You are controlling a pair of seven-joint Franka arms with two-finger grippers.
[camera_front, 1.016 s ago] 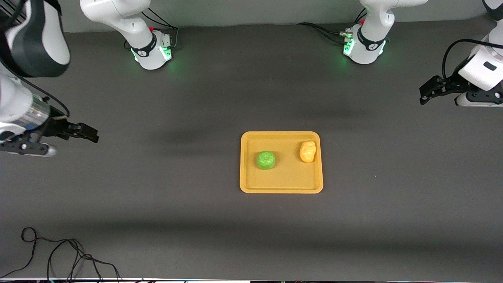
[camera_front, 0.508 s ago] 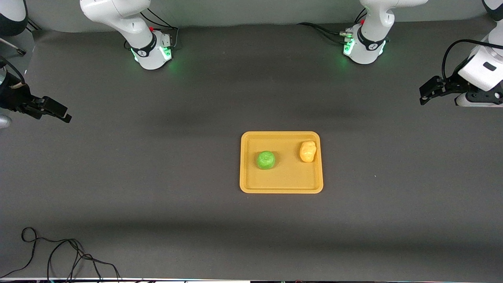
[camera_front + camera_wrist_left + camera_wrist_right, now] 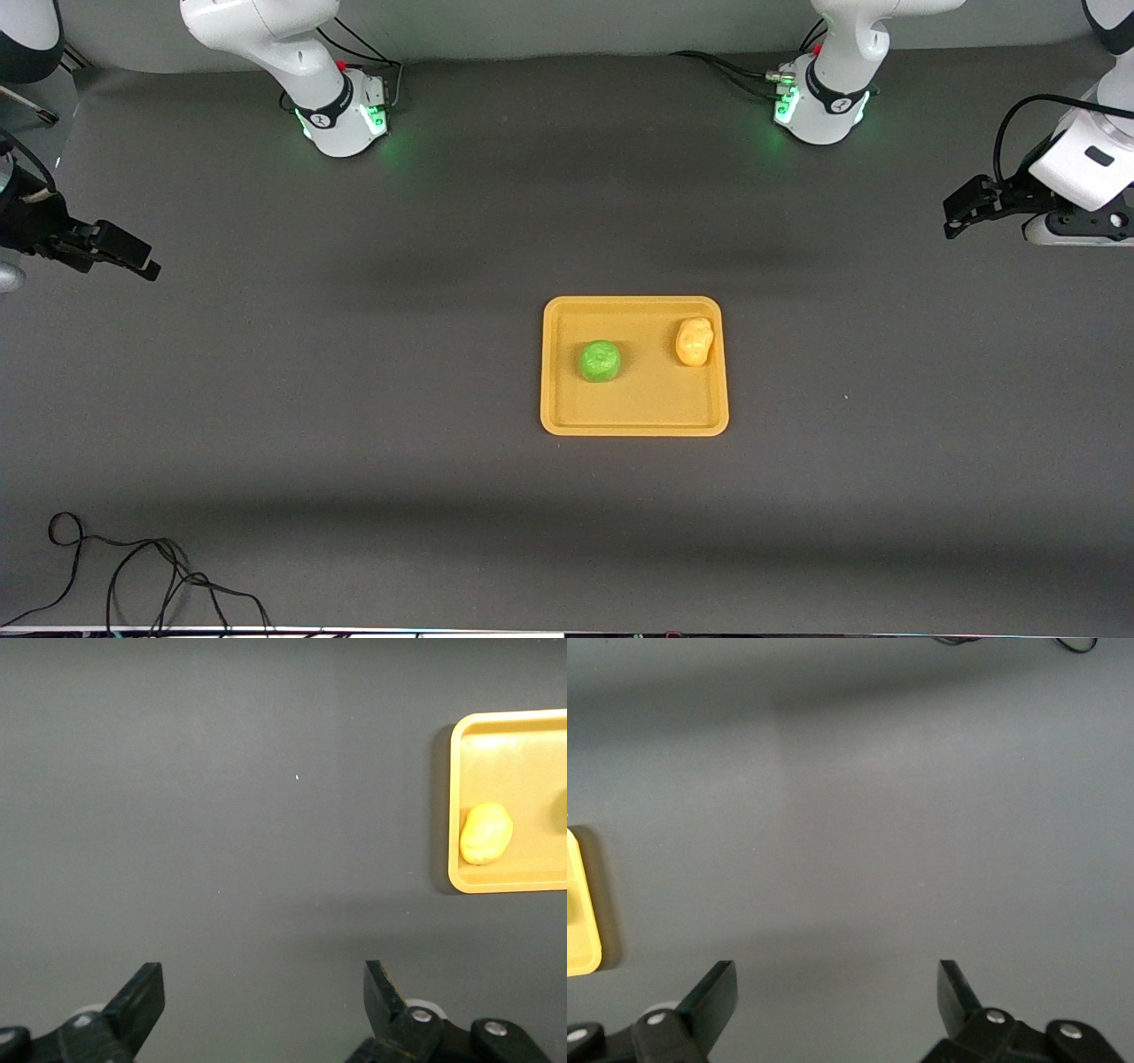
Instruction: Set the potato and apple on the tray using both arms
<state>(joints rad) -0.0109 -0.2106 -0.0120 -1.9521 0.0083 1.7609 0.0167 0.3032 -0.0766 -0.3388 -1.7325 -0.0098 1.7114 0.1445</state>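
The yellow-orange tray (image 3: 634,424) lies mid-table. The green apple (image 3: 600,361) sits on it toward the right arm's end. The potato (image 3: 694,342) sits on it toward the left arm's end, by the rim. The left wrist view shows the potato (image 3: 485,834) and the tray (image 3: 496,881). The right wrist view shows a corner of the tray (image 3: 578,943). My left gripper (image 3: 955,211) is open and empty, up over the bare table at the left arm's end. My right gripper (image 3: 142,260) is open and empty, up over the table at the right arm's end. Both stand well apart from the tray.
A loose black cable (image 3: 133,576) lies near the table's front edge at the right arm's end. The two green-lit arm bases (image 3: 341,120) (image 3: 819,111) stand along the table's back edge. The dark table (image 3: 354,425) surrounds the tray.
My right gripper has drawn away from the tray toward the right arm's end of the table, then stayed still. My left gripper has barely moved. Apple and potato are unmoved.
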